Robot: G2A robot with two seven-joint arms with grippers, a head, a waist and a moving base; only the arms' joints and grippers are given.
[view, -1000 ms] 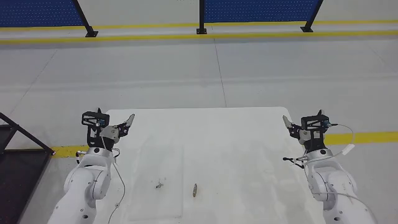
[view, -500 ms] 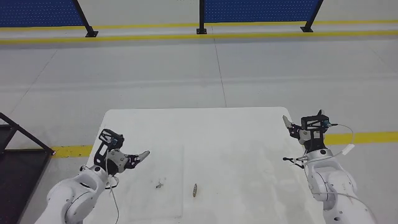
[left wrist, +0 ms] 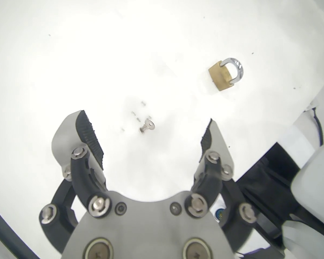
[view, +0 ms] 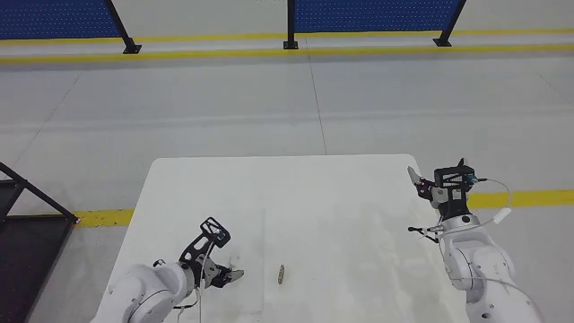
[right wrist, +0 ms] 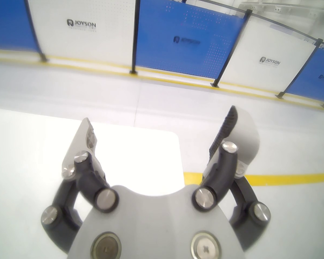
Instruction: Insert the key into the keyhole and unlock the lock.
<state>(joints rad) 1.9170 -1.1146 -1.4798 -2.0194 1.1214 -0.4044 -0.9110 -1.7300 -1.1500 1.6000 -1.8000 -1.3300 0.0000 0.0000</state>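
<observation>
The left gripper [view: 224, 272] hangs low over the near-left part of the table [view: 314, 197], jaws spread wide, with the tiny key [left wrist: 146, 125] lying flat right between them. The key looks light, thin and stiff, and probably skittery on that smooth top, so pinching its round head seems the best bet. The brass lock [left wrist: 222, 78] lies just to its right. Over at the right edge, the right gripper [right wrist: 159, 119] sits open, holding nothing.

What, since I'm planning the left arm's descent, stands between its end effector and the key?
Nothing visible does. The left end effector hangs open over the key, which lies by itself on the white table. The padlock sits off to one side, apart from both.
</observation>
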